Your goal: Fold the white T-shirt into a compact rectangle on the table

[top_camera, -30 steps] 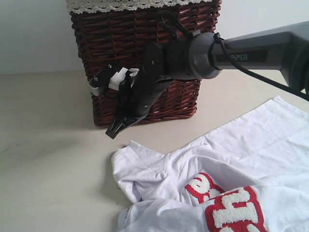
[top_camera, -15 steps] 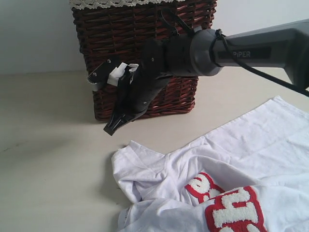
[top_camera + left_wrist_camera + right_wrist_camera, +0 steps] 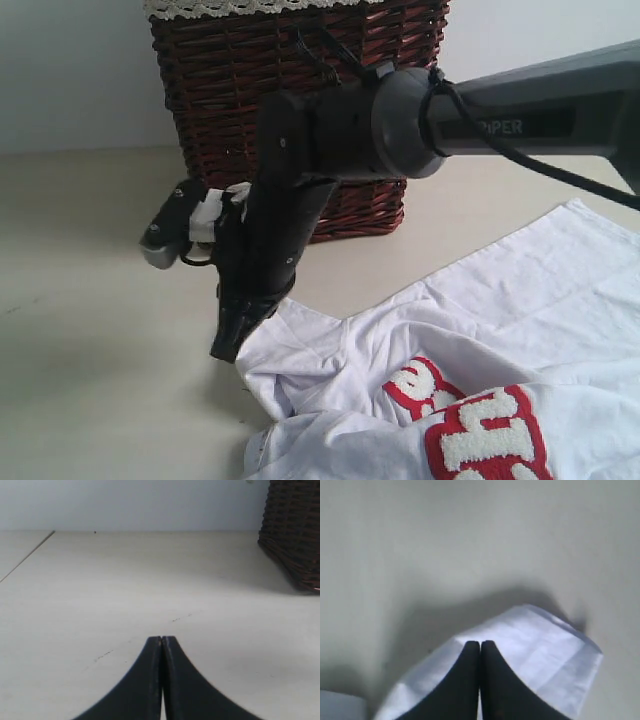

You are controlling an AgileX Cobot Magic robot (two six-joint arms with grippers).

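My right fingers are pressed together with nothing between them, pointing down at the left corner of the white T-shirt. I cannot tell whether the tips touch the cloth. The shirt lies rumpled on the worktop, in front of the dark wicker basket. My left fingers are likewise closed and empty, above bare worktop.
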